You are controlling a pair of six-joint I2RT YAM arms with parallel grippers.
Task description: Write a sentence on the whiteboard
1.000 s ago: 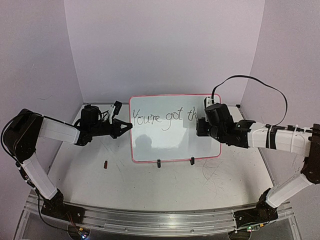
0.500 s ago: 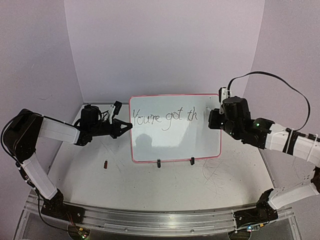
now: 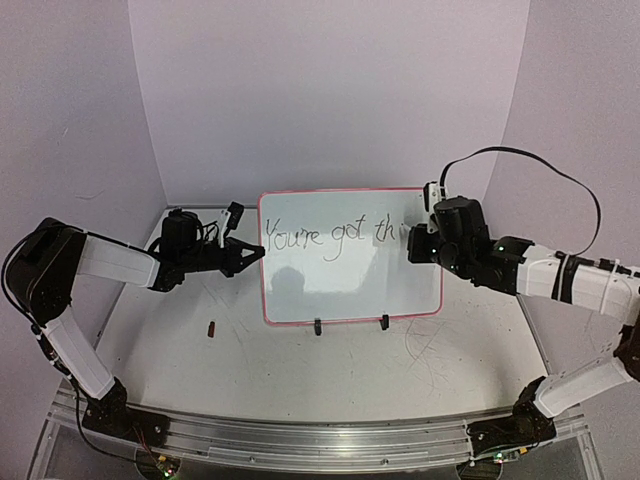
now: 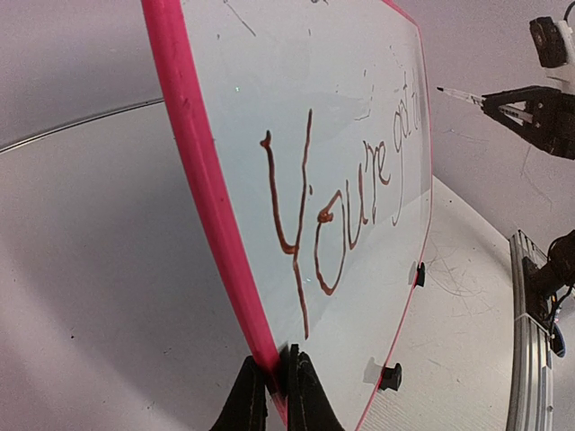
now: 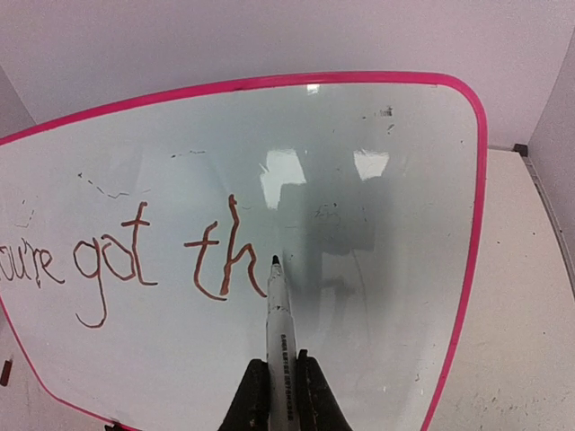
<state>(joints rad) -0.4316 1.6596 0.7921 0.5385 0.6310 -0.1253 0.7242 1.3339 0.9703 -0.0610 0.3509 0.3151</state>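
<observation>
diff: right arm (image 3: 540,275) swung back in toward our whiteboard (image 3: 350,290) | board: upright on the worktop (image 3: 300,370), long side left-right, facing us, sentence (image 3: 330,237) so far "You're got th" | left jaws pinching its left edge | right jaws gripping marker (image 5: 280,323), tip toward board

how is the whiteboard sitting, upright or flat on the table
Upright: the whiteboard stands on its lower edge in two black clip feet, and the left gripper is shut on its frame.

Behind the left gripper (image 3: 260,253) and right gripper (image 3: 409,243) I see plain lilac walls (image 3: 330,90) closing in three sides. Beneath them lies a scratched pale table (image 3: 300,380), a metal rail (image 3: 300,440) along its near edge.
</observation>
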